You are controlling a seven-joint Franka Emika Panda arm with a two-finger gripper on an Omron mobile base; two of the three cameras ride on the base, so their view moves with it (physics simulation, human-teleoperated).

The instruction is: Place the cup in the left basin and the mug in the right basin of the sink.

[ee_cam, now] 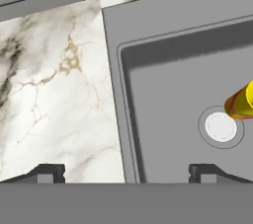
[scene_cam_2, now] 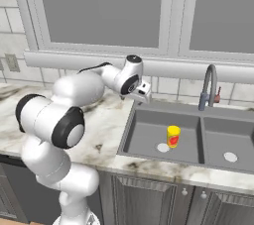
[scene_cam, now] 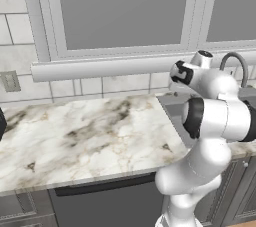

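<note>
With the cup (scene_cam_2: pixel 173 136) standing in the left basin (scene_cam_2: pixel 144 137), my gripper (ee_cam: pixel 126 172) hangs spread and empty above the bench (scene_cam_2: pixel 106 120), so grasping the cup is probably next.

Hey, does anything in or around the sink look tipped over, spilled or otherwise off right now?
Nothing stands out. The cup stands upright in the left basin, beside its drain, with no spill visible. The right basin holds nothing but its drain.

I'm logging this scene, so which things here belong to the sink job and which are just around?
Job things:
cup, upright in left basin
right basin
end effector, open

Just around:
faucet
marble counter
wall outlet
</note>
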